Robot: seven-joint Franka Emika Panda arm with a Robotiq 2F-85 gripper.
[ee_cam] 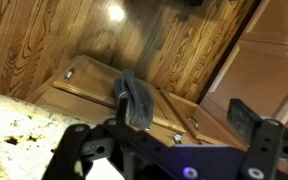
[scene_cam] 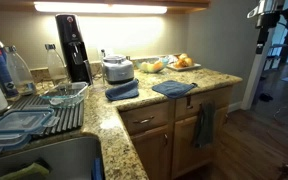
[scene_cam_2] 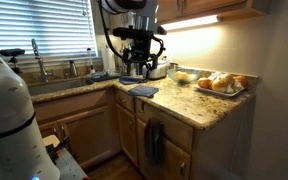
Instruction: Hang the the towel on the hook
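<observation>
The slate-blue towel [scene_cam: 173, 88] lies flat on the granite counter near its front edge, and shows in both exterior views [scene_cam_2: 142, 90]. My gripper [scene_cam_2: 139, 62] hangs high, out in front of the counter above the floor. In an exterior view it is at the top right [scene_cam: 267, 20], well away from the towel. In the wrist view the gripper [ee_cam: 164, 128] is open and empty, looking down on the cabinet front. A darker grey-blue towel [ee_cam: 134, 100] hangs on the cabinet front [scene_cam: 203, 125]. I cannot make out a hook.
A thicker folded blue towel [scene_cam: 122, 90] lies beside a toaster [scene_cam: 117, 68]. A plate of food [scene_cam: 182, 63] stands at the counter's far end. A dish rack with containers [scene_cam: 39, 110] and a sink [scene_cam: 44, 160] are nearby. The wood floor [ee_cam: 44, 40] lies below.
</observation>
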